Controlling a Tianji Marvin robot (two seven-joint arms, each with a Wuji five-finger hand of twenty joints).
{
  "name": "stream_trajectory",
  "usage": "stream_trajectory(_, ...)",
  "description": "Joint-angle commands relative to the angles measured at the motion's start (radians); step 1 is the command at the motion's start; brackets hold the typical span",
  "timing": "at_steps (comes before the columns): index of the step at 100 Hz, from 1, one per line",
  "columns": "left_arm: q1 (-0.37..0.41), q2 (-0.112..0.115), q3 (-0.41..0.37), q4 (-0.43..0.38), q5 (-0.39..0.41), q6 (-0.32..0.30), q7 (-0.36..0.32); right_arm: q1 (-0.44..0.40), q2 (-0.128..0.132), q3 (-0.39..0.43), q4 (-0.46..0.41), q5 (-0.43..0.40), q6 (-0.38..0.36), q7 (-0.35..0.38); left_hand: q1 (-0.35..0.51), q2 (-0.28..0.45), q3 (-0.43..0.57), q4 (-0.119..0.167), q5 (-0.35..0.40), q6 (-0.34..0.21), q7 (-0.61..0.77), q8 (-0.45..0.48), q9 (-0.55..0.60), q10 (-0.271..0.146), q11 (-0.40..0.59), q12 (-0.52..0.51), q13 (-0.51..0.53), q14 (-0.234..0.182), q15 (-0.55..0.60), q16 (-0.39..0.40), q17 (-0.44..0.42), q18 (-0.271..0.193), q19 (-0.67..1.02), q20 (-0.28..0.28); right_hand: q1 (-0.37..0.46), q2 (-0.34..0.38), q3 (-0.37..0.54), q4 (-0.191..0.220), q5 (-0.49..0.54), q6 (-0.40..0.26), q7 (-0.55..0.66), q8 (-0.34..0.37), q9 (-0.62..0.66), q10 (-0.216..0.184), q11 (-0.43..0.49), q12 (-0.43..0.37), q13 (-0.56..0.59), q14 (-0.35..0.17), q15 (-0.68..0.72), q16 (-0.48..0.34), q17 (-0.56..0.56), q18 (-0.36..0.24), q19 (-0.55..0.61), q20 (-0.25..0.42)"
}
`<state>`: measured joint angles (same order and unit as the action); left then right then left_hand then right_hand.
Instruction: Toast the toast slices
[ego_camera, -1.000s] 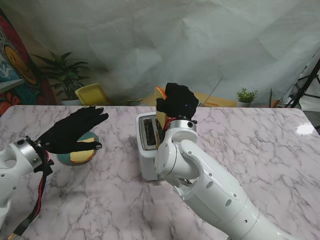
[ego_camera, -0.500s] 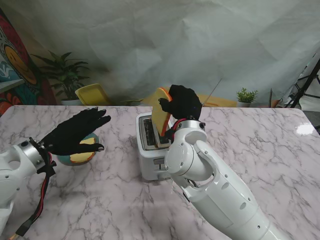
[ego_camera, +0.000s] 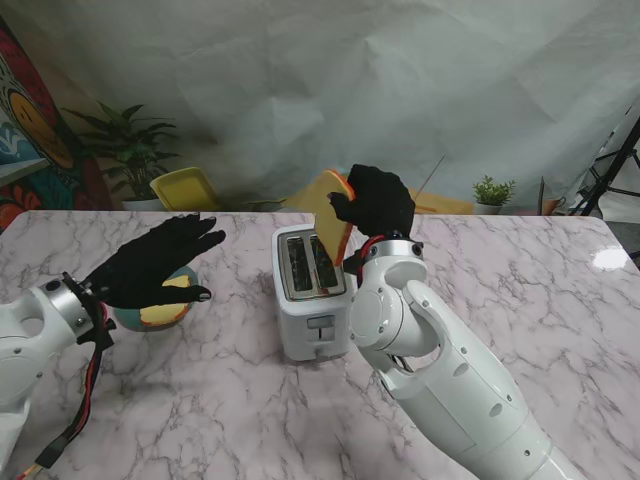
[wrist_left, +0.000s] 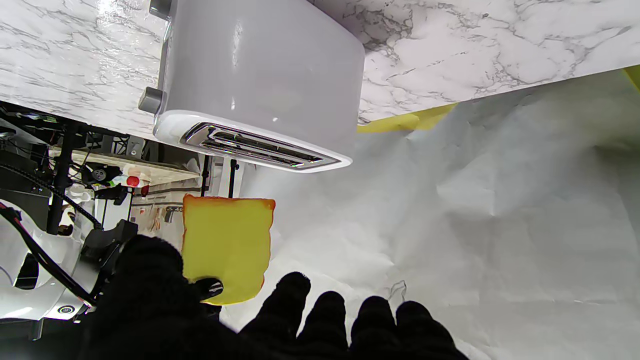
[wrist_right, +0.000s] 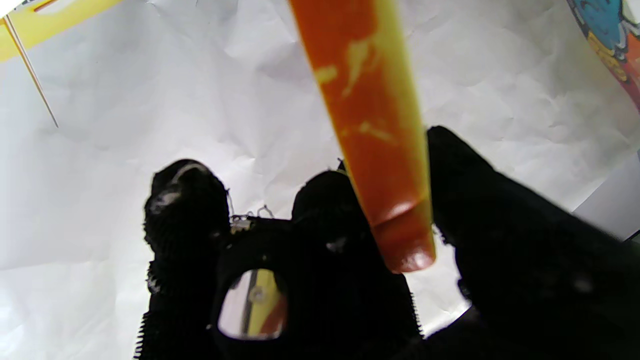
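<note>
The right hand (ego_camera: 374, 203) pinches a toast slice (ego_camera: 333, 218) upright between its fingers (wrist_right: 345, 210), above the toaster (ego_camera: 311, 290). Next: lower it edge-first into a slot. The left hand (ego_camera: 150, 262) hovers spread, empty.

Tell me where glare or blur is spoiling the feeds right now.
Stand view: a bright glare spot sits on the marble table at far right; the toaster is sharp. Left wrist view: highlights streak the toaster's glossy side, but the toast slice is crisp. Right wrist view: the toast slice's edge is soft, and the right robot hand holding it is smeared along one finger.
</note>
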<state>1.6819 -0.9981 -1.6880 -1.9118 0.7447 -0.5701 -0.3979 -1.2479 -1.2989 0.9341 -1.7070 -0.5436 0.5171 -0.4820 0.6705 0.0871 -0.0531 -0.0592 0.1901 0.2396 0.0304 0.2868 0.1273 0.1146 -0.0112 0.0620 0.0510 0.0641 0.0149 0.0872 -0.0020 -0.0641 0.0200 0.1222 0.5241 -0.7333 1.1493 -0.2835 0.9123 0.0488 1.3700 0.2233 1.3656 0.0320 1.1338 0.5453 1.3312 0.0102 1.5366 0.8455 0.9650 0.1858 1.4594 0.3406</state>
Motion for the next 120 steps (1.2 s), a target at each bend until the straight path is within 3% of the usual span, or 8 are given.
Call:
stream_trajectory(1,-0.004,0.000,0.005,0.002,0.001,-0.004,-0.012,-0.003,-0.005,0.007,0.015,0.022,-0.001,-0.014,-0.039,-0.001,0.004,0.000,0.014,-0.011,-0.006,0.007,-0.011,-0.015,0.012,0.015,0.002,-0.005,0.016,-0.001,-0.005,-0.058,-0.017,0.018,0.039,0.052,0.056,0.005,0.011,0.041,0.128,0.017,0.094,0.021,0.043,0.005,-0.012,-0.077,-0.028,-0.009,0.023,-0.011,0.034,-0.001)
stream_trajectory(34,-0.014,0.000,0.011,0.006,0.001,-0.011,-0.010,-0.009,-0.026,0.028,0.048,0.085,0.002,-0.056,-0.046,-0.001,0.005,0.000,0.015,-0.012,-0.005,0.008,-0.011,-0.014,0.013,0.016,0.002,-0.004,0.017,-0.001,-0.005,-0.057,-0.017,0.022,0.035,0.048,0.064,0.006,0.016,0.045,0.135,0.004,0.094,0.020,0.049,0.006,-0.012,-0.076,-0.024,-0.007,0.027,-0.004,0.036,0.000)
stream_trajectory(66,-0.019,0.001,0.016,0.007,-0.001,-0.012,-0.015,-0.017,-0.062,0.036,0.054,0.182,0.032,-0.107,-0.048,-0.002,0.005,0.000,0.015,-0.011,-0.005,0.009,-0.011,-0.014,0.013,0.016,0.001,-0.003,0.016,-0.002,-0.006,-0.054,-0.018,0.023,0.032,0.043,0.076,0.008,0.026,0.058,0.141,-0.007,0.094,0.021,0.059,0.009,-0.013,-0.071,-0.015,-0.003,0.029,0.002,0.040,0.000)
stream_trajectory(120,-0.016,-0.001,0.015,0.005,0.012,-0.017,-0.004,-0.016,-0.066,0.022,0.115,0.188,0.003,-0.121,-0.047,-0.001,0.006,0.000,0.016,-0.012,-0.005,0.010,-0.011,-0.014,0.014,0.016,0.001,-0.003,0.017,-0.002,-0.006,-0.052,-0.019,0.026,0.029,0.037,0.083,0.009,0.034,0.063,0.142,-0.017,0.093,0.022,0.066,0.009,-0.013,-0.069,-0.011,-0.002,0.033,0.002,0.044,-0.001)
